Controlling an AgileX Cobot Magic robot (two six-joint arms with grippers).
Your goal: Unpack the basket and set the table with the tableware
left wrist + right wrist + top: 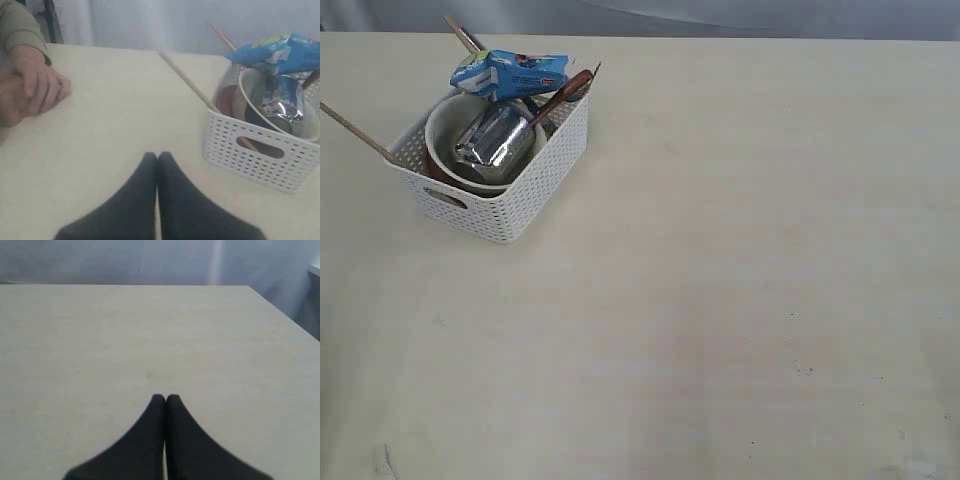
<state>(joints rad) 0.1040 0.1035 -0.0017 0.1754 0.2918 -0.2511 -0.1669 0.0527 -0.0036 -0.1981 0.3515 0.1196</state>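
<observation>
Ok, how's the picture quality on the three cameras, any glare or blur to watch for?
Exterior view: soft, even light, bright reflections on the steel cup. Left wrist view: hazy overall, the left gripper a dark blur up close, the basket fairly clear. Right wrist view: the right gripper equally blurred, the table pale, nearly shadowless.

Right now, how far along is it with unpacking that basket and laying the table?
Done: nothing yet; no piece lies out on the table. In hand: nothing; the left fingers and right fingers are shut and empty above the table. Left: everything. The basket holds the bowl with the cup inside, the chopsticks poking out, and a blue packet on top.
</observation>
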